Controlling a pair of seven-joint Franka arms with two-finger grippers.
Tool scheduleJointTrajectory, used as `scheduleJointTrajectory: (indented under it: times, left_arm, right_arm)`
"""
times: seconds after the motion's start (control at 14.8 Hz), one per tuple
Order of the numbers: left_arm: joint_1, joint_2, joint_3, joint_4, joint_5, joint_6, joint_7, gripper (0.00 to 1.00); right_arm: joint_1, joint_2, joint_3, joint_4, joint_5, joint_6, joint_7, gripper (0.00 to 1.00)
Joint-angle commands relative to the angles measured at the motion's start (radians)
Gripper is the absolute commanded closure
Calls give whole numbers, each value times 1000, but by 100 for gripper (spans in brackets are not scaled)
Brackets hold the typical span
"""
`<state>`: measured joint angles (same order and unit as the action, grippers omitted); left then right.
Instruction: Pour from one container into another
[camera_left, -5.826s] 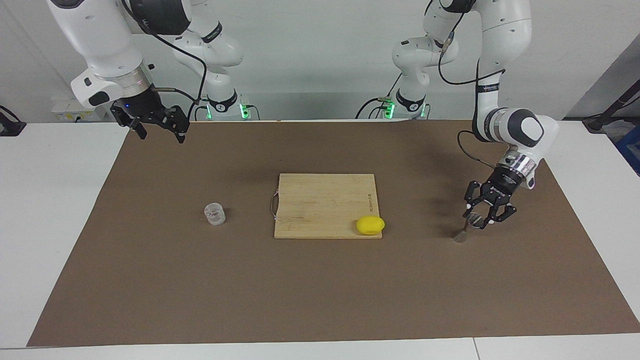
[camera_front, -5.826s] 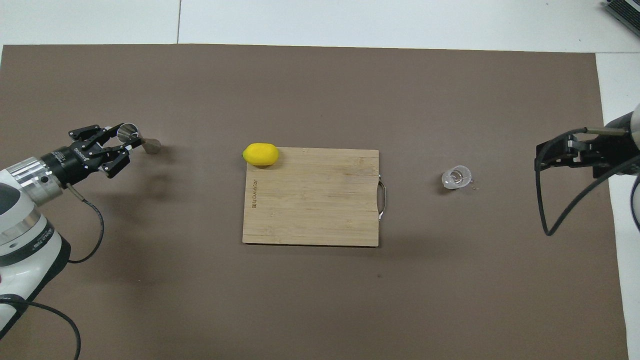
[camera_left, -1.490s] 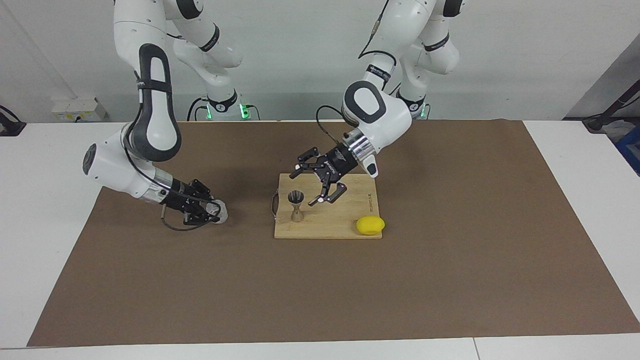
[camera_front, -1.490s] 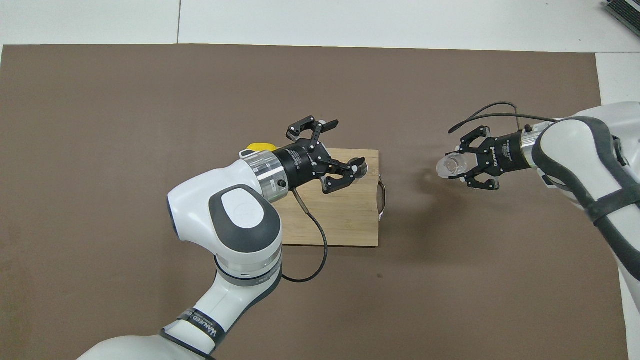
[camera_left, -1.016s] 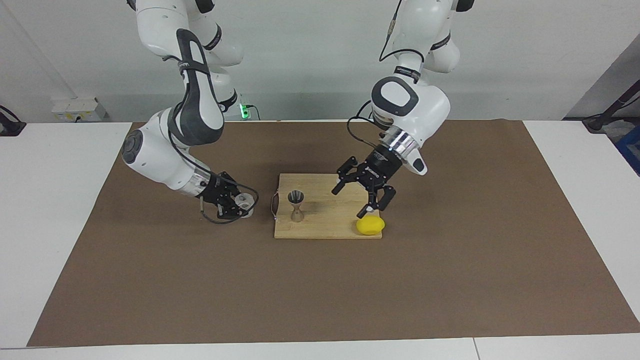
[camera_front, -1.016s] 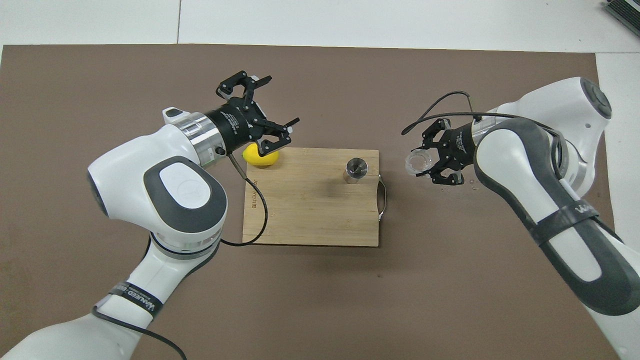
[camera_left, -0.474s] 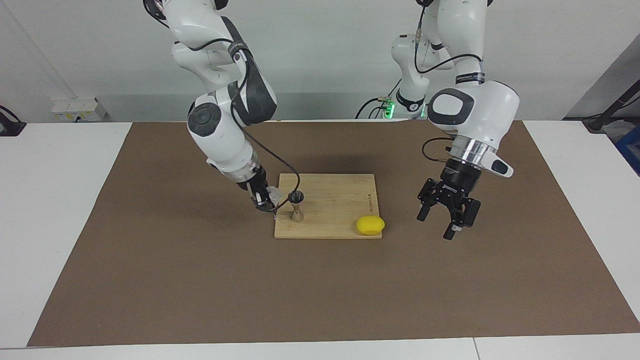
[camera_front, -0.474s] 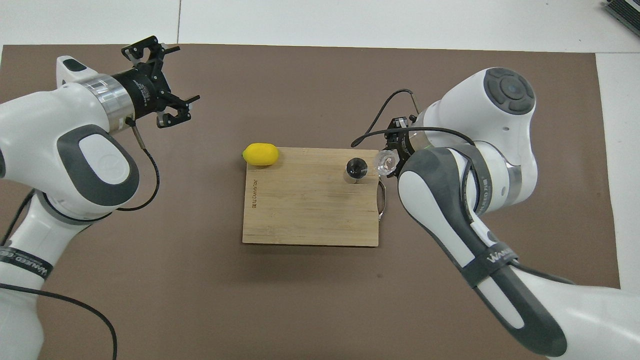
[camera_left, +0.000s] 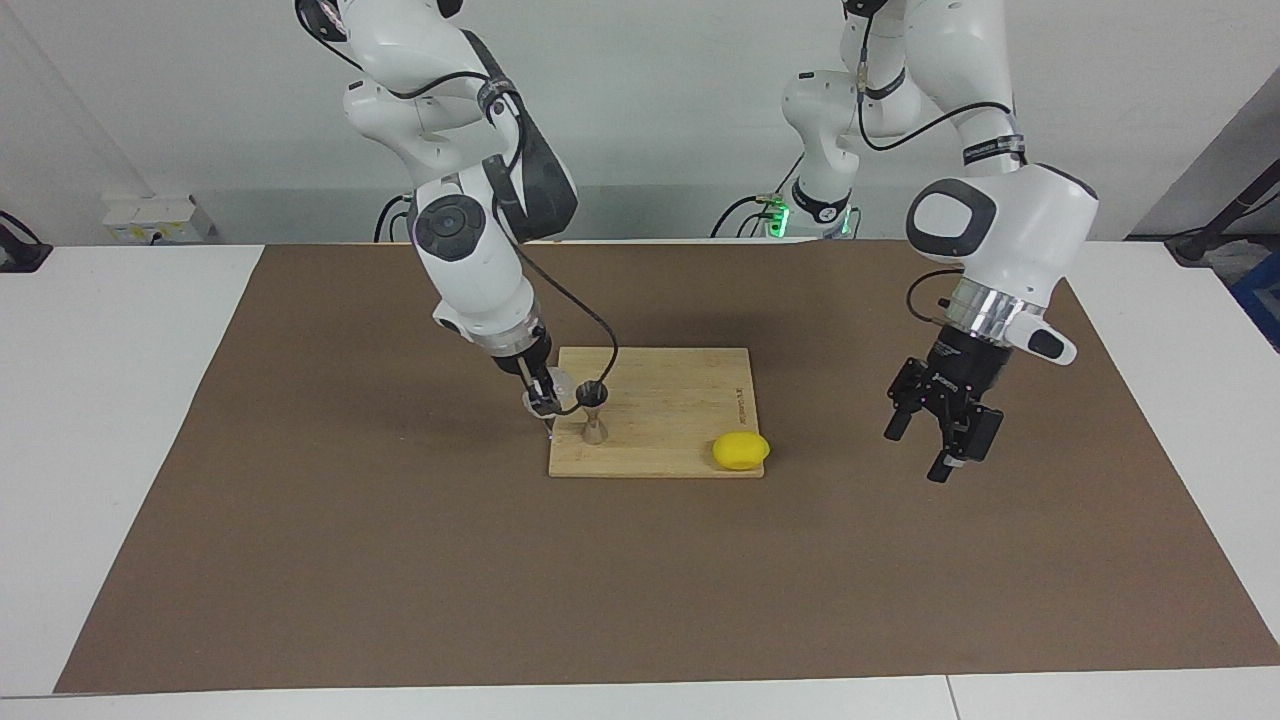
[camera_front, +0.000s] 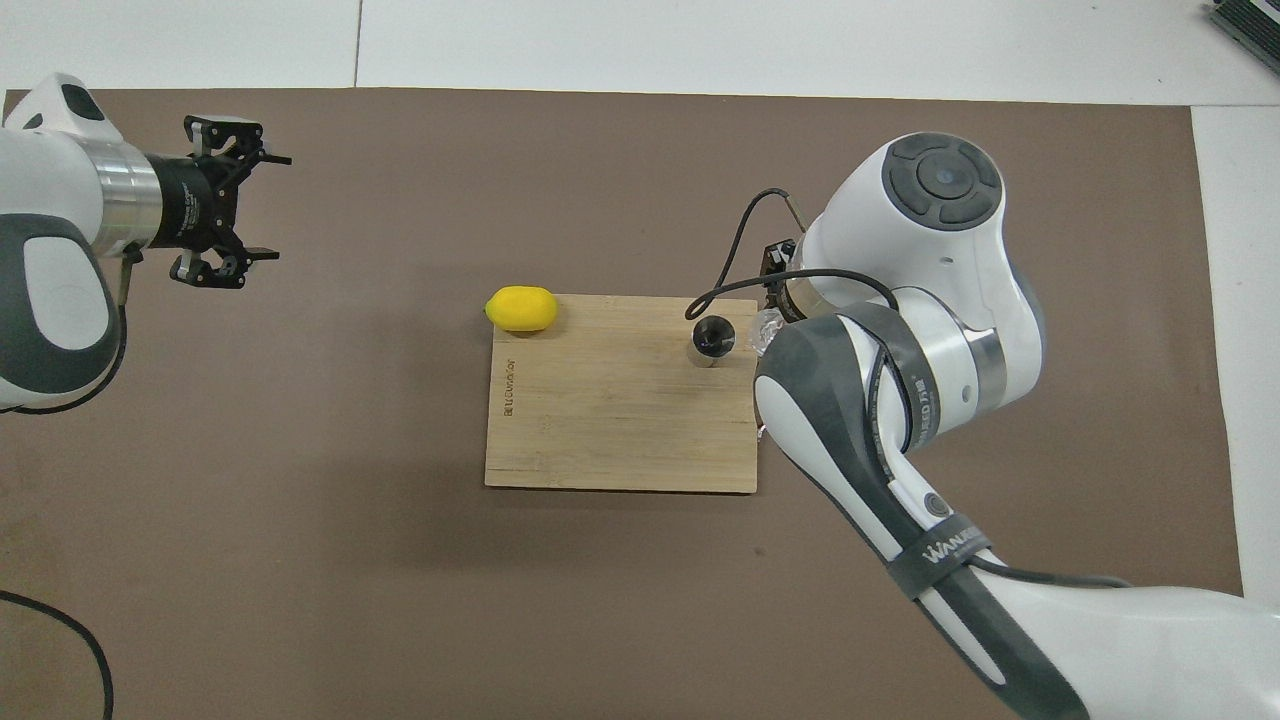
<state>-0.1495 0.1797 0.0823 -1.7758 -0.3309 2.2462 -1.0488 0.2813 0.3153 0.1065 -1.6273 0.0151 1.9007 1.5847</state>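
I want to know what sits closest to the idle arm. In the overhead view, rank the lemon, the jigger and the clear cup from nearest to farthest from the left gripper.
Measured from the left gripper, open over the mat:
1. Lemon, at the board's corner toward the left arm's end.
2. Jigger, upright on the board's other end.
3. Clear cup, held by the right gripper beside the jigger.

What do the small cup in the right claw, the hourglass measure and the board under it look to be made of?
Cup: clear and colourless, see-through, so glass or hard plastic; which one cannot be told.
Hourglass measure: metal, by its silvery shine; its bowl looks dark from above.
Board: pale wood, perhaps bamboo, with lengthwise strips and a matt face; its handle looks like metal.
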Motion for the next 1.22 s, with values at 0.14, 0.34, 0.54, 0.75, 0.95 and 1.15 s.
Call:
scheduleJointTrajectory:
  times: [0.14, 0.34, 0.54, 0.75, 0.95, 1.15]
  left_arm:
    - [59, -43, 22, -11, 65, -160, 359, 0]
    - [88, -57, 24, -7, 124, -214, 618, 0]
    - [76, -89, 24, 1, 214, -287, 844, 0]
    - [91, -159, 19, 4, 223, -405, 1056, 0]
    - [174, -209, -105, 34, 288, -519, 1081, 0]
    - [203, -210, -171, 123, 322, -634, 1079, 0]
  right_arm:
    - [22, 56, 2, 113, -57, -63, 12, 100]
    - [26, 62, 4, 121, -81, -71, 12, 100]
    - [50, 68, 7, 141, -127, -86, 12, 100]
    - [81, 67, 7, 141, -213, -75, 11, 100]
    - [98, 65, 9, 141, -242, -72, 11, 100]
    - [125, 65, 9, 132, -300, -69, 8, 100]
